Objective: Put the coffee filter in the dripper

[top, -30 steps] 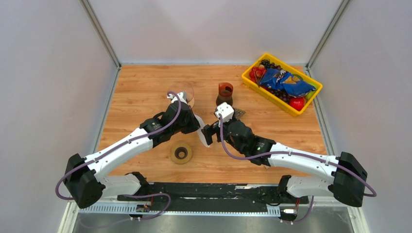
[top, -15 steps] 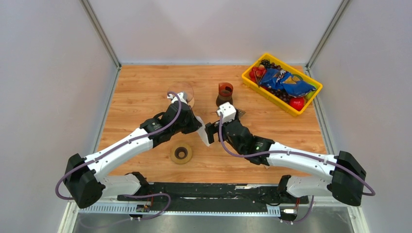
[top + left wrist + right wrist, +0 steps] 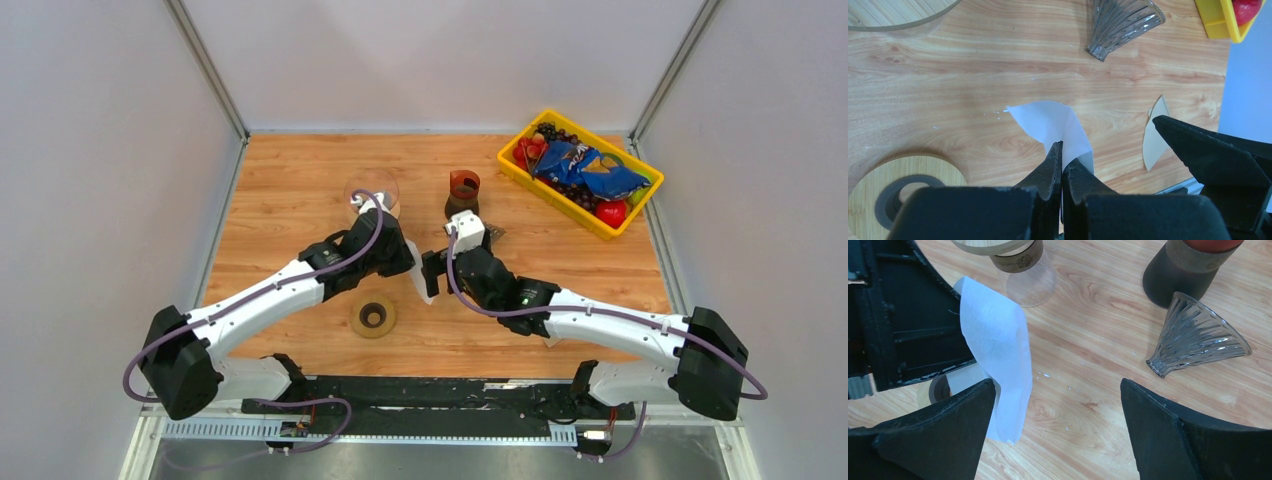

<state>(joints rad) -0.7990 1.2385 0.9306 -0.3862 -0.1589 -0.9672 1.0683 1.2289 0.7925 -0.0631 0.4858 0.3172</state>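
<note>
The white paper coffee filter (image 3: 1050, 120) hangs from my left gripper (image 3: 1062, 162), which is shut on its edge and holds it above the table; it also shows in the top view (image 3: 421, 285) and the right wrist view (image 3: 998, 347). The dripper (image 3: 1198, 337), a clear ribbed glass cone, lies on its side on the wood, also seen in the left wrist view (image 3: 1123, 20) and the top view (image 3: 490, 235). My right gripper (image 3: 1058, 390) is open and empty, its left finger close beside the filter, facing the left gripper (image 3: 403, 262).
A glass carafe with a wooden lid (image 3: 372, 190) stands behind the left gripper. A dark cup (image 3: 463, 193) stands just behind the dripper. A wooden ring (image 3: 372, 317) lies near the front. A yellow bin (image 3: 533, 185) of fruit and a snack bag sits at the back right.
My right gripper has moved slightly down and turned a little. My left gripper has barely moved, still holding the filter.
</note>
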